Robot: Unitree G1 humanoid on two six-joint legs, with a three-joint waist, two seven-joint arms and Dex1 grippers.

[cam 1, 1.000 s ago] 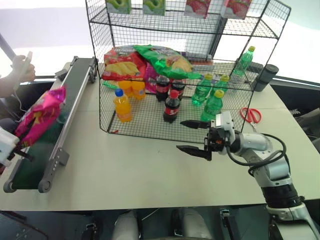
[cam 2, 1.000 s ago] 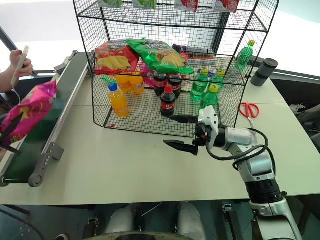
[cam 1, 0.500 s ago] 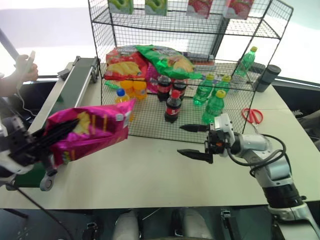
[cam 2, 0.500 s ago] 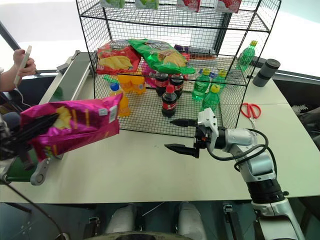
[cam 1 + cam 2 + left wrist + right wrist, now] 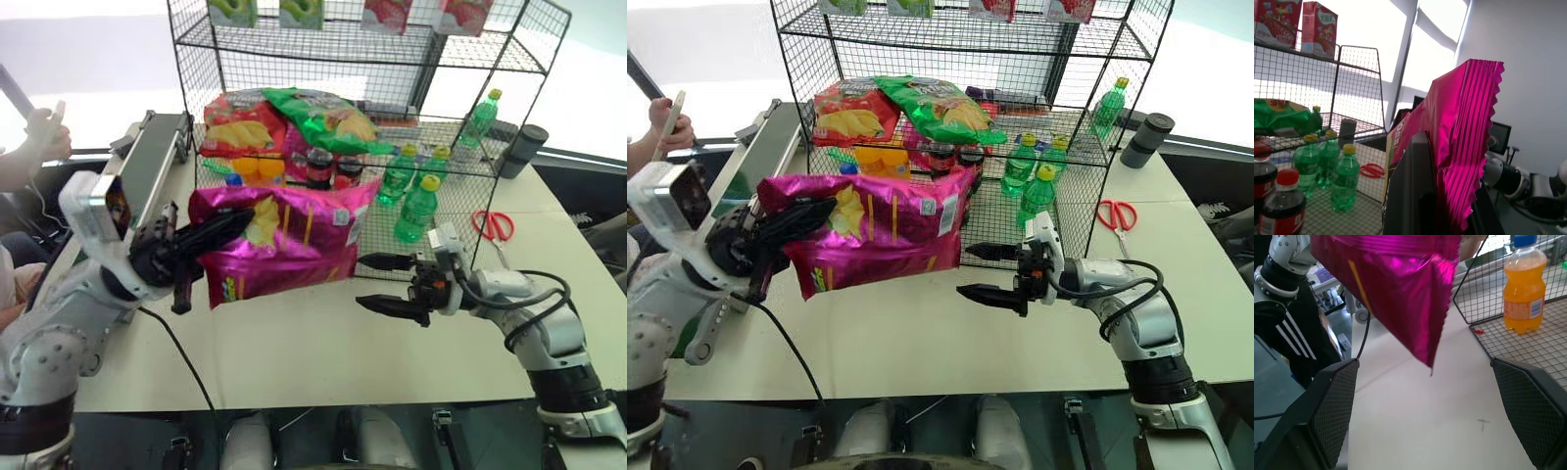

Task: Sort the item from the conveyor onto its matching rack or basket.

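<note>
The item, a shiny magenta-pink crisp bag (image 5: 284,240), hangs lengthwise in the air just in front of the rack's caged lower section. My left gripper (image 5: 220,227) is shut on the bag's crimped left end (image 5: 1459,137), its dark fingers (image 5: 1410,196) clamped on the foil. My right gripper (image 5: 364,282) stands open just right of and slightly below the bag, pointing at it. The bag's lower corner (image 5: 1400,289) hangs beyond the tips of the wide-apart right fingers (image 5: 1332,406), not touching them. The conveyor (image 5: 147,176) lies at the far left. The black wire rack (image 5: 323,44) stands behind.
A red crisp bag (image 5: 235,127) and a green one (image 5: 323,117) lie on the rack's middle tier. Drink bottles (image 5: 416,208) stand in the cage and cartons on top. Red scissors (image 5: 493,225) and a dark tumbler (image 5: 522,149) sit right. A person's hand (image 5: 44,132) holds a phone far left.
My left arm has swung the bag from above the conveyor rightwards to the front of the rack, rolling it from upright to lengthwise. The right gripper has stayed open and nearly still.
</note>
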